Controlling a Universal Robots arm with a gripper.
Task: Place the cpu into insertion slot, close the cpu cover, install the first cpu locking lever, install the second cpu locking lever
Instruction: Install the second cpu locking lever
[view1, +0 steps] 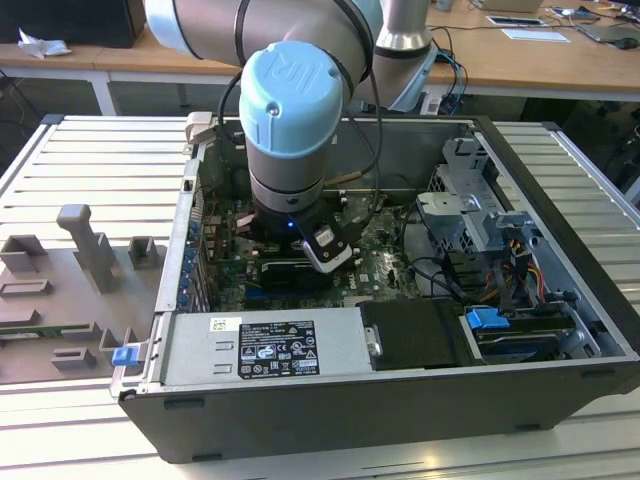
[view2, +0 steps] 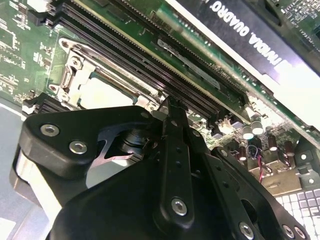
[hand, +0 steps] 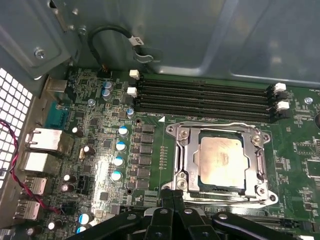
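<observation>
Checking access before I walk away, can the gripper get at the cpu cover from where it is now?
Probably yes. The gripper sits right beside the cpu cover, which lies flat over the cpu, with nothing between them.

Big white letters run along the long black card (view2: 250, 35). A black sticker (view1: 275, 349) on the grey box (view1: 345, 335) has white print. It is too small to read.

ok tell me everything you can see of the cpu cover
The cpu cover is a thin silver-grey metal frame with a large square window. It lies flat over the slot, and the cpu shows through the window. Screws sit at its corners, and a wire lever runs along its far edge beside the memory slots. In the first wrist view the gripper is at its near edge; whether they touch is unclear.
</observation>
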